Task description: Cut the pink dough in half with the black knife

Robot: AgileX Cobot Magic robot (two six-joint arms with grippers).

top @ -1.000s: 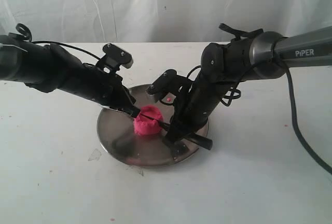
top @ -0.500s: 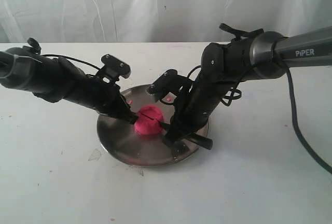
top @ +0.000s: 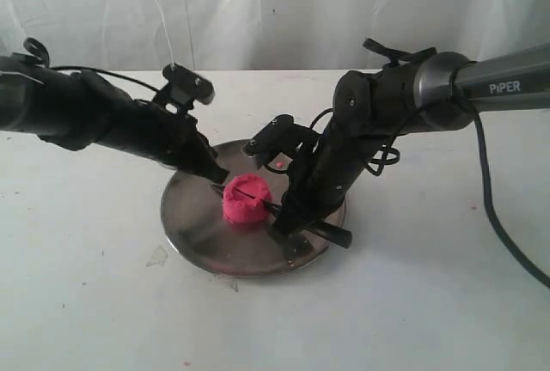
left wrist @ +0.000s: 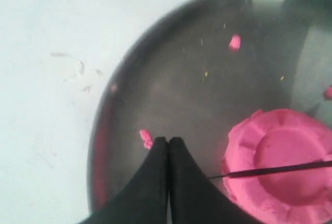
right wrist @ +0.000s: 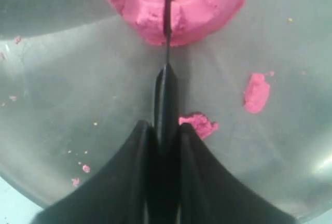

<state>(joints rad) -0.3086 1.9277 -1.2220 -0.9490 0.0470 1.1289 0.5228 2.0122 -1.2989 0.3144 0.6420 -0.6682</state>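
The empty, pressed-together left claw (left wrist: 168, 140) has backed off to ten o'clock of the soft pink dough lump (top: 242, 209). The right claw (right wrist: 165, 130) pinches the slim black knife (right wrist: 166, 92), seemingly mid-cut.

The right arm (top: 481, 82) bears the word "PiPER".

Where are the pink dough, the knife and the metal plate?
pink dough (top: 244, 208), exterior view, its front side.
black knife (right wrist: 166, 94), right wrist view, its handle.
metal plate (top: 198, 227), exterior view, bare left part.

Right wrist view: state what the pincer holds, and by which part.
The right pincer grips the black knife by its handle, with the blade lying across the pink dough.
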